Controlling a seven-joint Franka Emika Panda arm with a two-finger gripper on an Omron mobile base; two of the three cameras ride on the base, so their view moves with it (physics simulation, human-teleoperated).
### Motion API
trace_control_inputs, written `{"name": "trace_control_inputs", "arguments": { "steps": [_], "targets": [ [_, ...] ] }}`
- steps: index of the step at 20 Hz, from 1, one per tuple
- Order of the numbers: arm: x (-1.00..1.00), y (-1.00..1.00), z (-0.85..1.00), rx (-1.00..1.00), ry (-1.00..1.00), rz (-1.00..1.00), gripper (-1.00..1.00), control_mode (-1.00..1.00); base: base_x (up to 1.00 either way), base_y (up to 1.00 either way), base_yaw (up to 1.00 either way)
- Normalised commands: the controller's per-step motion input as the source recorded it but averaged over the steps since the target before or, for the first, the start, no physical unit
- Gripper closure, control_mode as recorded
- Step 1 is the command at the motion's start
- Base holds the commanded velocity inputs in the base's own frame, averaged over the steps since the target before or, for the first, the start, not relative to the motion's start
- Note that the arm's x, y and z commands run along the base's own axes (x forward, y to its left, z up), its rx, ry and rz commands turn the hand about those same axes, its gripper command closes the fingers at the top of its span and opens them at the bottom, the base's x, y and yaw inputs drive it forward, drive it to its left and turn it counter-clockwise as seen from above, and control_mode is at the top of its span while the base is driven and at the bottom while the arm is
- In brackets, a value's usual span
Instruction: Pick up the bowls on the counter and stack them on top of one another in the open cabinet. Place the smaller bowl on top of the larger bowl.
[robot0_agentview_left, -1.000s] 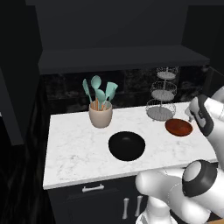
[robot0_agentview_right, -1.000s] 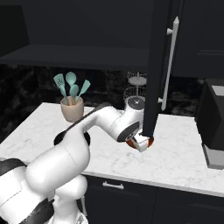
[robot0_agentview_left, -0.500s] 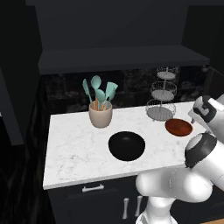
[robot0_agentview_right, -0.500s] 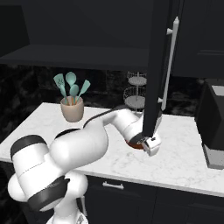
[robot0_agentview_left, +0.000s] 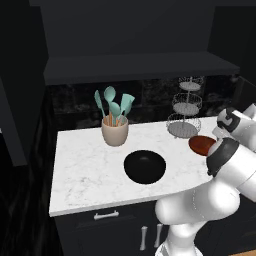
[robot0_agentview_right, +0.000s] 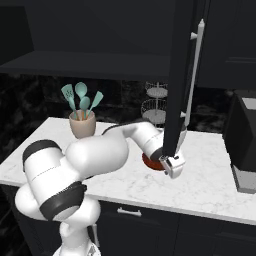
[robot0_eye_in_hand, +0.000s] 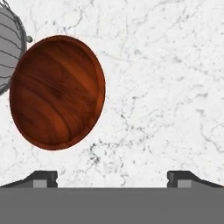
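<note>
Hand view: pincer spread, empty, beside smaller bowl near table's right edge. Rigid, likely light, smooth; best taken at rim.

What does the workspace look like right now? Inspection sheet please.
Surface: white marble counter, holds everything below.
Job's things: black bowl mid-counter; brown bowl at the right end beside the wire stand; neither in the cabinet, whose shelf is dark.
Clutter: beige crock with teal spatulas; three-tier wire stand at the back.
Tool: tool open, above the counter next to the brown bowl, holding nothing.
Cables: nothing seen.
Surroundings: open cabinet door with white handle; dark base cabinets.
</note>
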Motion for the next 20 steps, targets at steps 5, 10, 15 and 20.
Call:
{"name": "trace_control_inputs", "arguments": {
  "steps": [5, 10, 15, 20],
  "targets": [
    [0.01, 0.00, -0.35, 0.00, 0.08, 0.00, -1.00, -1.00, 0.00, 0.00, 0.00],
    [0.18, 0.00, -0.20, 0.00, 0.00, 0.00, -1.00, -1.00, 0.00, 0.00, 0.00],
    [0.27, 0.00, -0.16, 0.00, 0.00, 0.00, -1.00, -1.00, 0.00, 0.00, 0.00],
    [0.27, 0.00, -0.15, 0.00, 0.00, 0.00, -1.00, -1.00, 0.00, 0.00, 0.00]
  ]
}}
